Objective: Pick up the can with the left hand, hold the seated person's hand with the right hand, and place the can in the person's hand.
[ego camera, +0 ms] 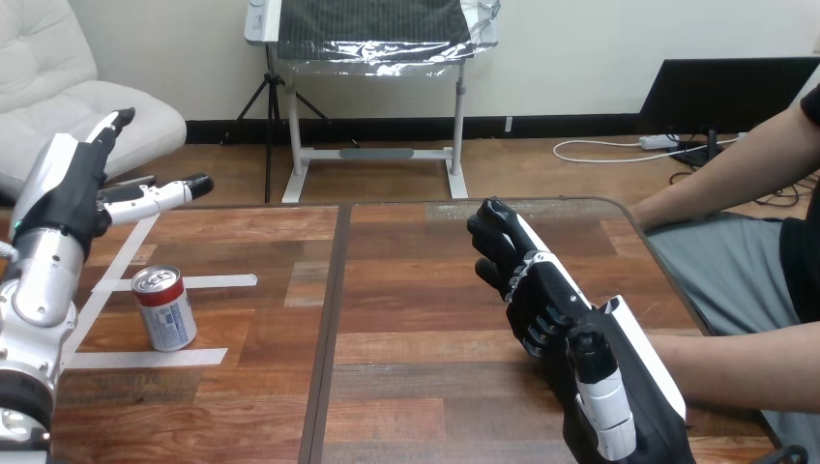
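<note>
A red and silver can (164, 307) stands upright on the table's left part, between strips of white tape. My left hand (68, 193) is raised behind and to the left of it, apart from it, open with its thumb stretched toward the right. My right hand (546, 304) stands on edge over the table's right half, its fingers loosely bent and pointing away from me, with nothing in its palm. The person's forearm (740, 365) reaches in from the right edge and ends behind my right hand. The person's hand itself is hidden there.
The wooden table (406, 387) has a dark seam down its middle and white tape strips (218, 282) on the left. The person's other arm (716, 179) comes down beyond the table's far right corner.
</note>
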Robot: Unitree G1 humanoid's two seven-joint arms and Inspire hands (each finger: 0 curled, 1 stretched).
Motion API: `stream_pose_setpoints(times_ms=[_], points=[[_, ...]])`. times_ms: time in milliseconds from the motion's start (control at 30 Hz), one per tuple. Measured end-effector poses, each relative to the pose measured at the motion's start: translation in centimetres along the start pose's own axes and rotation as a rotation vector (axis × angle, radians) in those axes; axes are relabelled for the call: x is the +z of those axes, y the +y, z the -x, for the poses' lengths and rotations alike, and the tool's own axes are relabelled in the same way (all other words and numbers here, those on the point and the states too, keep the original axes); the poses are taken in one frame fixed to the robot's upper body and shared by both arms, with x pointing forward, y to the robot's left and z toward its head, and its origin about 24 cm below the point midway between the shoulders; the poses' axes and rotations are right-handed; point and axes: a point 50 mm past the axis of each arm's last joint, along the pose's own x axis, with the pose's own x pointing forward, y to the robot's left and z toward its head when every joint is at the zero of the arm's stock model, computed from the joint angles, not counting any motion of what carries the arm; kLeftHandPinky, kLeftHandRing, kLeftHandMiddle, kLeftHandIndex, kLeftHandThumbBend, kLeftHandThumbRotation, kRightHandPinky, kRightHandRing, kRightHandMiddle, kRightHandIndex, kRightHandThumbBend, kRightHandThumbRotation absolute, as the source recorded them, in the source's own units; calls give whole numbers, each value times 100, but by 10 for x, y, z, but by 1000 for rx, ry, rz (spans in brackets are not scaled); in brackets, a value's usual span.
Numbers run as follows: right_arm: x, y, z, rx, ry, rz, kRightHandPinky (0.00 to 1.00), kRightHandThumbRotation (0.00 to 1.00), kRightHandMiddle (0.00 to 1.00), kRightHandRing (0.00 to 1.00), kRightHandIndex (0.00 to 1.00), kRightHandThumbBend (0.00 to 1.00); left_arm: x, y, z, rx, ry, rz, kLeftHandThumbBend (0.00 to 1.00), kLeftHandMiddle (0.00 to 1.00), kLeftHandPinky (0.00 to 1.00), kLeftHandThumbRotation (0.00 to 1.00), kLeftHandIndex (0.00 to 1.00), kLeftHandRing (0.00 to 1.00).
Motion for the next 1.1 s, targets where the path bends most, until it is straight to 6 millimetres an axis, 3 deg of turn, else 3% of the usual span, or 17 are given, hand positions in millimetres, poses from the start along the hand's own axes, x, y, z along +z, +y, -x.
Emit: stream_pose_setpoints(times_ms=[533, 1100], points=[[0, -1, 0, 8, 0, 4, 99, 100, 96, 99, 97, 75, -10, 0, 0, 15, 89, -1, 81, 97, 88, 48, 96, 96], [0, -2, 1, 16, 7, 13, 99, 100, 96, 98, 96, 75, -23, -6, 3, -8, 195, -22, 81, 100, 95, 52, 100, 100]])
